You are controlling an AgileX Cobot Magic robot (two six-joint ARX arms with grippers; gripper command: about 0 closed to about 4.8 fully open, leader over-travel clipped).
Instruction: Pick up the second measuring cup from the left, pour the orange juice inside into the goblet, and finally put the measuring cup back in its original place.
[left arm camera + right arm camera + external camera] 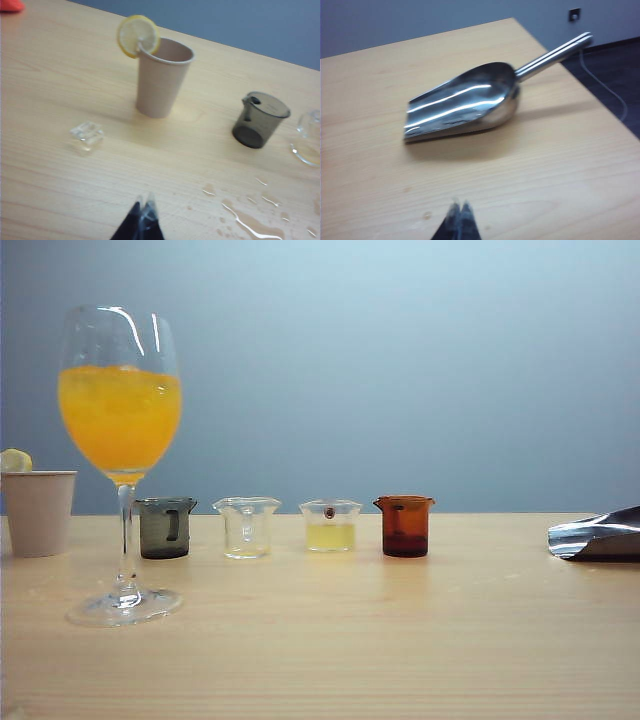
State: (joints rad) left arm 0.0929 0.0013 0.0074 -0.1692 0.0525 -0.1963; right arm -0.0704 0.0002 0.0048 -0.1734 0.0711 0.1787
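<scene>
Cut off and out of sight

We see the metal scoop (600, 537) clipped by the exterior view's right edge, a clear beaker cropped at the right edge in the left wrist view, an orange thing (10, 5) too cropped to name, and neither tool in the exterior view.

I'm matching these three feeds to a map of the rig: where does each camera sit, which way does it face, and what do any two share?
Exterior view: low at the table's edge, facing the goblet of orange juice and four beakers in a row; no robot part shows.
Left wrist view: on the left arm, looking down past the left gripper's shut fingers at the paper cup.
Right wrist view: on the right arm, looking down past the right gripper's shut fingers at the metal scoop.
Shared: the exterior and left wrist views both show the paper cup and grey beaker.
</scene>
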